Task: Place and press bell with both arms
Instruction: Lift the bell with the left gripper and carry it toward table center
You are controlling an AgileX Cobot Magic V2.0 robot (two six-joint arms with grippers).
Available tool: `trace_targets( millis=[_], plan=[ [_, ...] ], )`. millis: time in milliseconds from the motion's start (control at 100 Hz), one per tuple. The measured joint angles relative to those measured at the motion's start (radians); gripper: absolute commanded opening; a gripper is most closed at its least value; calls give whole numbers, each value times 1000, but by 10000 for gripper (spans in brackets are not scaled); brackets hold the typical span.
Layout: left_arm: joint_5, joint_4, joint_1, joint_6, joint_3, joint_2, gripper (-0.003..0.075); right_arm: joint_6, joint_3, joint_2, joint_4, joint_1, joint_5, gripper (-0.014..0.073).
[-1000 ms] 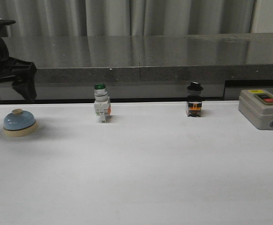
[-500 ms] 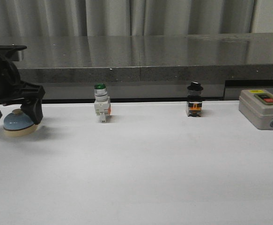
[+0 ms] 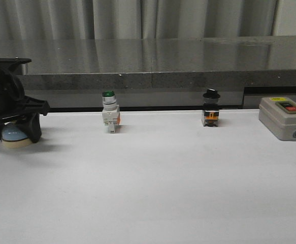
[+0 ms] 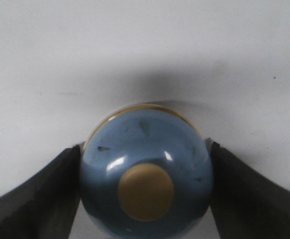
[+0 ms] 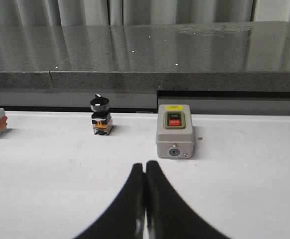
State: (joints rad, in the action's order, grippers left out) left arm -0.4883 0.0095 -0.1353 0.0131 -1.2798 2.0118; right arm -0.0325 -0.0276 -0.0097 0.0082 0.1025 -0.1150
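Light-blue bell (image 3: 14,136) sits near the desk's (image 3: 163,183) left edge in the front view, where the left gripper (image 3: 13,133) has dropped around it since a moment ago. The left wrist view shows both fingers (image 4: 40,194) touching its dome: gripped, likely ready to lift. The right wrist view shows the right gripper (image 5: 145,169) pressed together, empty, facing the grey box (image 5: 175,131).

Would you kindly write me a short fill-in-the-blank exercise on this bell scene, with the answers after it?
1. The left gripper has its fingers on either side of the ____ bell.
2. The right gripper is ____, holding nothing.
3. The push-button switch has a ____ cap.

Answers: blue; shut; green
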Motion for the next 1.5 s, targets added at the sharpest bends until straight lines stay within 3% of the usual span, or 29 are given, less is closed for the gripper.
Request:
trace_targets(
  millis=[380,670,1040,1500],
  plan=[
    [-94,6,-24,-36,0,-179,167,0,0,0,0,0,0,-69],
    [-134,6,-189,-57,0,-284,167,0,0,0,0,0,0,-69],
    [-85,-2,-439,-60,-12,-271,168,0,0,0,0,0,0,-69],
    [-93,-10,-547,-60,-149,-45,168,0,0,0,0,0,0,-69]
  ],
)
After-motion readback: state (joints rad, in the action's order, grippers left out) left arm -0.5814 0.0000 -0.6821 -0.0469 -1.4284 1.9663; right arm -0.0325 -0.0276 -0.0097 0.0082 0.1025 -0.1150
